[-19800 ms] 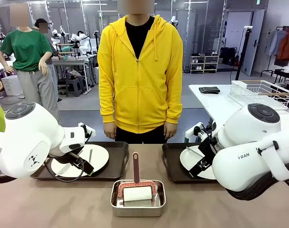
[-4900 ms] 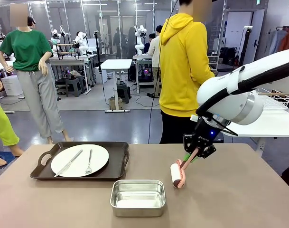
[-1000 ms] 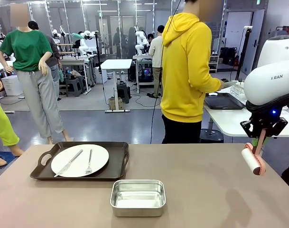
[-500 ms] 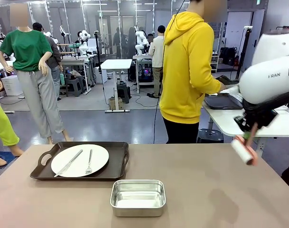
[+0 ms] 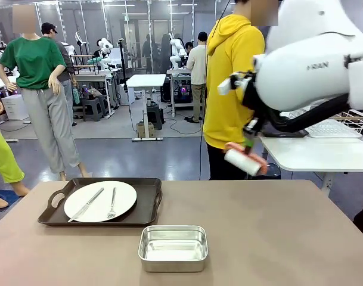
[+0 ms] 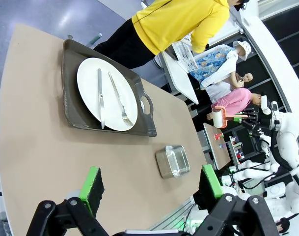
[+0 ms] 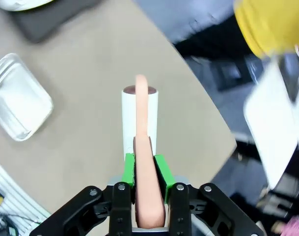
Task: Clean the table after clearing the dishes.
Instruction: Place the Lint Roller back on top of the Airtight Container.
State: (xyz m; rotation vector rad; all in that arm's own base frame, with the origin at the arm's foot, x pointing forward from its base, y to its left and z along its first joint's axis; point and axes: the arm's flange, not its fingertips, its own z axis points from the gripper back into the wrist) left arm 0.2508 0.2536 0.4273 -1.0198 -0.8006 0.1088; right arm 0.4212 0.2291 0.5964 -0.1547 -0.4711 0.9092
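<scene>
Left gripper (image 6: 151, 182): jaws wide apart, nothing between them, above the table's (image 5: 276, 238) taupe top. Far-left corner: dark tray (image 5: 146, 208), long axis along the far edge, a handle at each end. On it a white plate (image 5: 124, 193); the knife (image 5: 86, 204) slants far-right to near-left, the fork (image 5: 112, 202) beside it runs nearly far to near. Near edge, middle: steel pan (image 5: 173, 266). Right of middle, above the far edge: right gripper (image 7: 144, 169) clamped on the pink handle of a lint roller (image 5: 242, 162), its white roll sloping down to the right, off the surface. Behind it, a person (image 5: 229, 89) in a yellow hoodie faces a white table (image 5: 312, 156) bearing a wire rack (image 5: 342, 126). Grey workshop floor beyond.
</scene>
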